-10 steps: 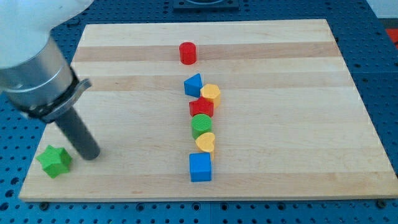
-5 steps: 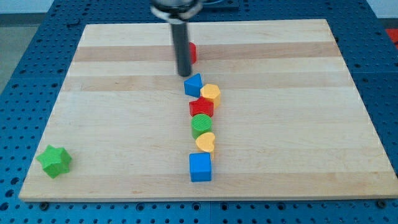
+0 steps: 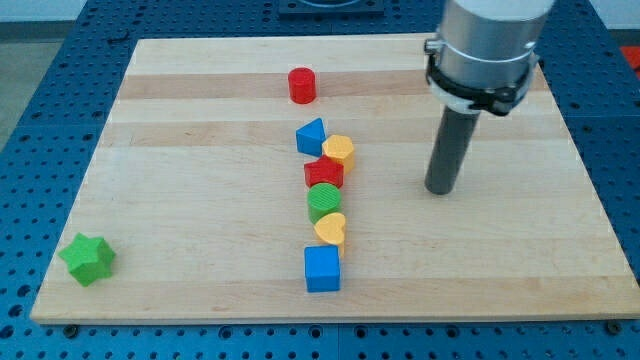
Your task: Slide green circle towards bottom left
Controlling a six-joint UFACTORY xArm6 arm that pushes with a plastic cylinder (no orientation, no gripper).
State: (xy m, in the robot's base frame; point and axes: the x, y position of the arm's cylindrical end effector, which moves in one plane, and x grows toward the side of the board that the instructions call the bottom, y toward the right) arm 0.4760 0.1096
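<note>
A dark rod ends in my tip [image 3: 441,189], which sits on the pale wooden tabletop [image 3: 200,150], well to the view's right of a column of small blocks and touching none of them. There is no claw on this arm, so there is nothing to report as wide, narrow or holding; only the rod and its grey collar show.

The green circle [image 3: 324,201] stands near the middle of the tabletop, roughly level with my tip but well apart from it. Round as it is, it has no long axis and points no particular way; its flat face is up.

Touching it from the view's top is a red star [image 3: 324,173], and pressed against its lower edge is a yellow heart [image 3: 330,229]. Above the star sit a blue triangle [image 3: 311,136] and, just to its right, a yellow hexagon [image 3: 339,151]. A blue cube [image 3: 322,268] closes the column at the view's bottom, just below the heart.

A red cylinder [image 3: 302,85] stands alone near the view's top. A green star [image 3: 87,258] lies alone in the bottom-left corner.
</note>
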